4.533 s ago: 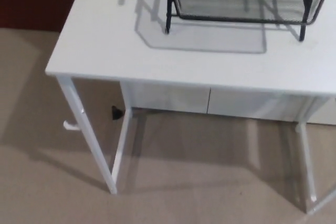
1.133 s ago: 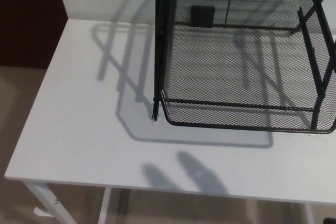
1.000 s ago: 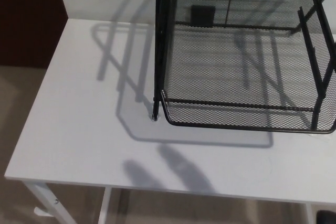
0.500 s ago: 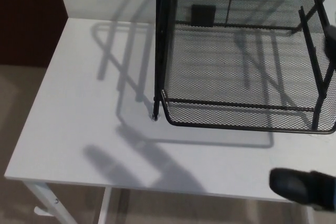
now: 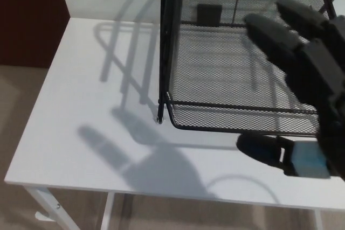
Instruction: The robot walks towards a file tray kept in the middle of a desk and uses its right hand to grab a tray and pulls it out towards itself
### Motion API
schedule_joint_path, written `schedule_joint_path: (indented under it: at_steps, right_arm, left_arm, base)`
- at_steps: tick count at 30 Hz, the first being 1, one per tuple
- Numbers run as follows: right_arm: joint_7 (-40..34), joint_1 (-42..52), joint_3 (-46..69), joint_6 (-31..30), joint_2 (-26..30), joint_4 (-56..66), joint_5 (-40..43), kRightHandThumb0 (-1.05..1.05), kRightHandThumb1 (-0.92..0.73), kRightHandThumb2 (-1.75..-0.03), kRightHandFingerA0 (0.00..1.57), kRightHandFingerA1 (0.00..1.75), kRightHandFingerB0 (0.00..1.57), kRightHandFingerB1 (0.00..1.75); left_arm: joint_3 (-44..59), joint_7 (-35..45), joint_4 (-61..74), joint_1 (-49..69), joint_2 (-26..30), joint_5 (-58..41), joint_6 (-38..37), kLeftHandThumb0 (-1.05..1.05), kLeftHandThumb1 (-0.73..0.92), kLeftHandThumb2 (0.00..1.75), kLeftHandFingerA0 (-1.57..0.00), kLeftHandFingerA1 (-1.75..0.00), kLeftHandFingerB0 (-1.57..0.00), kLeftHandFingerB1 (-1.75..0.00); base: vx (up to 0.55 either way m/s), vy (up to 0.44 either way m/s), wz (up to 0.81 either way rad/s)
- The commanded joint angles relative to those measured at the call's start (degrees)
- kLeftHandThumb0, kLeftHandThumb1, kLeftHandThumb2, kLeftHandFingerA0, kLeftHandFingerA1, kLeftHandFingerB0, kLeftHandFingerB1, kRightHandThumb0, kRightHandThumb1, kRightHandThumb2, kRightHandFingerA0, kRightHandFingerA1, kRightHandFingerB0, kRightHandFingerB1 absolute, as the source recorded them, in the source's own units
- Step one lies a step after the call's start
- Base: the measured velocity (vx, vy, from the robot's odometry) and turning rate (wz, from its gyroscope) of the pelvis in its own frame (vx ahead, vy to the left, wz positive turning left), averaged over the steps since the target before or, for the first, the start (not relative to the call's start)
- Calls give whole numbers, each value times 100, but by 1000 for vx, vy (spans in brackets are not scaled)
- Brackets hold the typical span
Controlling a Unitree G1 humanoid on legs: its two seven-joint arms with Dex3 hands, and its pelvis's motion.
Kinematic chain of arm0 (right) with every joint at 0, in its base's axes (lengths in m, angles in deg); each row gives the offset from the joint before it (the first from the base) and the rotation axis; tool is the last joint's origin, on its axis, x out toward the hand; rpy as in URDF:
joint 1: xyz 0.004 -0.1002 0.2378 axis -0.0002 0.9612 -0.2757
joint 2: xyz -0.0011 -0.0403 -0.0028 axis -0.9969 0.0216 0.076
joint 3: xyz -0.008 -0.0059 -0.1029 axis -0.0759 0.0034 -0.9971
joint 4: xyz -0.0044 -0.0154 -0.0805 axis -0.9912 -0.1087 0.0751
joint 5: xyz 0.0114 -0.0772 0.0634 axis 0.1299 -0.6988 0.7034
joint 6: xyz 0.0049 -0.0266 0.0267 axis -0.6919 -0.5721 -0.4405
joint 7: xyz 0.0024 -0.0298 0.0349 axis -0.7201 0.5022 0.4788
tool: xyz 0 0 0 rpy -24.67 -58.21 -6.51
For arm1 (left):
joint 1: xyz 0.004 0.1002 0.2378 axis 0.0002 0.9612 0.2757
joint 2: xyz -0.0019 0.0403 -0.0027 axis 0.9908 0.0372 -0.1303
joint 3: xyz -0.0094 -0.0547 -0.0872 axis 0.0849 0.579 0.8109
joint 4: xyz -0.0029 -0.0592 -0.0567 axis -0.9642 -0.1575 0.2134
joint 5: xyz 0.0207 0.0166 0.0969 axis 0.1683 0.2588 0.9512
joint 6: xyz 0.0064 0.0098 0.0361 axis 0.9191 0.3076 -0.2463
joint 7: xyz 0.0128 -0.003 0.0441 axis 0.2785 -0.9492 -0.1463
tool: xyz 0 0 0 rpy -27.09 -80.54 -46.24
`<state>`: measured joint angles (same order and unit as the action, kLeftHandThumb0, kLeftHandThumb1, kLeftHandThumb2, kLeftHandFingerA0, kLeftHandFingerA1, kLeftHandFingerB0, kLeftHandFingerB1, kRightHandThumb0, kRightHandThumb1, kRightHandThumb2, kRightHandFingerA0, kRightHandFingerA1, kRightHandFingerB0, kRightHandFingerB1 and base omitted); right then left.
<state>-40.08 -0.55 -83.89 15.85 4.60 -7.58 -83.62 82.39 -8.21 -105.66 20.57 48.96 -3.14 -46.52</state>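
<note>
A black wire-mesh file tray [image 5: 215,74] stands on the white desk [image 5: 81,117], its lower tray's front rim facing me. My right hand [image 5: 307,79] rises in from the lower right, open, fingers spread and pointing up-left over the tray's right front part. Its thumb [image 5: 261,149] sits just below the front rim. I cannot tell whether any finger touches the mesh. The hand holds nothing. My left hand does not show.
The desk's front edge runs along the bottom, with a white leg [image 5: 46,206] at the lower left. Beige floor [image 5: 16,106] lies to the left, a dark red panel [image 5: 32,14] at the back left. The hand's shadow [image 5: 140,157] falls on the desk.
My right hand has risen from the bottom right corner up in front of the tray's right side, fingers spread. Its shadow has grown and moved left across the desk. The tray has not moved.
</note>
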Motion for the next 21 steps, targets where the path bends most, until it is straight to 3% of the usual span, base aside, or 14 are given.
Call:
schedule_joint_path:
  at_steps: [1,7,8,11,13,14,16,17,21]
  right_arm:
    - [1477,-791,-1208,-2116,105,-2085,-4717,-47,-33,-63,1,38,10,39]
    - [1331,-780,-1343,-2386,168,-2372,-4826,-43,-32,-63,1,36,11,38]
    - [1372,-788,-1350,-2429,175,-2389,-4820,-38,-41,-54,0,38,12,30]
    - [1385,-752,-1358,-2486,200,-2388,-4740,-39,-41,-53,0,38,12,30]
    - [1416,-748,-1384,-2540,195,-2406,-4692,-42,-37,-63,0,31,9,34]
    - [1496,-724,-1400,-2564,189,-2378,-4703,-40,-41,-53,0,33,10,30]
    - [1580,-699,-1424,-2601,182,-2341,-4724,-40,-41,-53,0,33,11,29]
    - [1627,-680,-1443,-2608,216,-2328,-4783,-50,-35,-69,0,33,9,35]
    - [1543,-597,-1482,-2749,256,-2361,-5012,-53,-36,-68,2,34,5,31]
  left_arm:
    - [-53,-26,525,233,391,392,265,-55,79,63,-39,-44,-28,-36]
    - [-53,-62,706,263,388,448,369,-52,77,63,-41,-45,-29,-36]
    - [-47,-53,723,263,389,438,377,-52,78,63,-40,-44,-29,-35]
    - [-49,-64,642,217,401,452,316,-53,78,63,-40,-45,-29,-36]
    - [-46,-78,559,171,421,466,283,-56,77,63,-40,-44,-29,-36]
    - [-43,-61,586,189,421,455,278,-56,77,63,-40,-45,-29,-36]
    - [-48,-49,499,146,437,459,250,-56,77,62,-41,-45,-29,-36]
    - [-53,-50,512,168,437,467,219,-55,77,63,-42,-46,-29,-36]
    - [-75,-118,468,170,423,524,213,-51,76,63,-42,-45,-29,-36]
  base:
    - [0,0,0]
    - [0,0,0]
    - [0,0,0]
    - [0,0,0]
    - [0,0,0]
    - [0,0,0]
    - [0,0,0]
    - [0,0,0]
    - [0,0,0]
